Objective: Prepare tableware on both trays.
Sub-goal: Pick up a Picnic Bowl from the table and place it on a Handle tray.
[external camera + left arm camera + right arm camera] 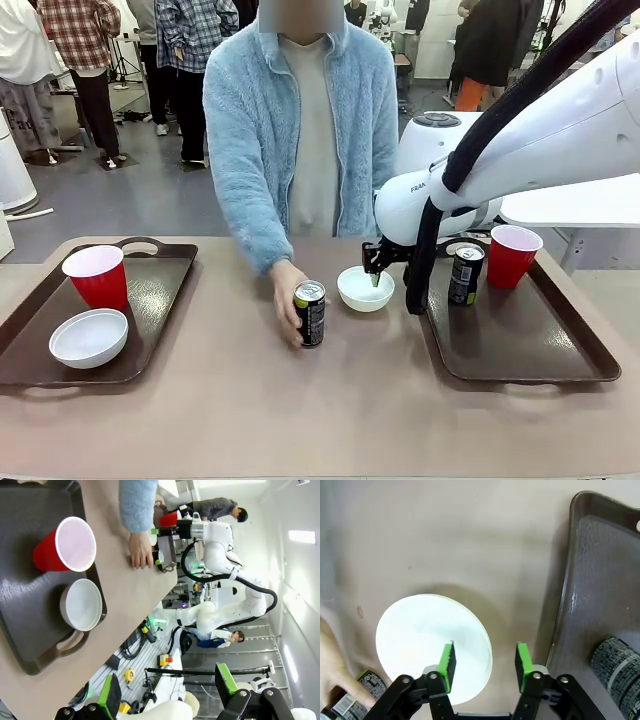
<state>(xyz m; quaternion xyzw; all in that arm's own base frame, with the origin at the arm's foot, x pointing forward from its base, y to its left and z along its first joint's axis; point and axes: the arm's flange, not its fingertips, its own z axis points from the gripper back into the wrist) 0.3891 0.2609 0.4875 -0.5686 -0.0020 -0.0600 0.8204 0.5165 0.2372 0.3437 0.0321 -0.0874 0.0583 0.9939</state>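
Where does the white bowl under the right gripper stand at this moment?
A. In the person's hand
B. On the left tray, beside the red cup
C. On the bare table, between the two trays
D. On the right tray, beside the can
C: the white bowl stands on the bare table, just outside the right tray, and the right gripper straddles its rim with jaws apart.

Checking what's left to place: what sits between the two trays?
Front view: a drink can in the person's hand, and a white bowl with the right gripper at its rim.
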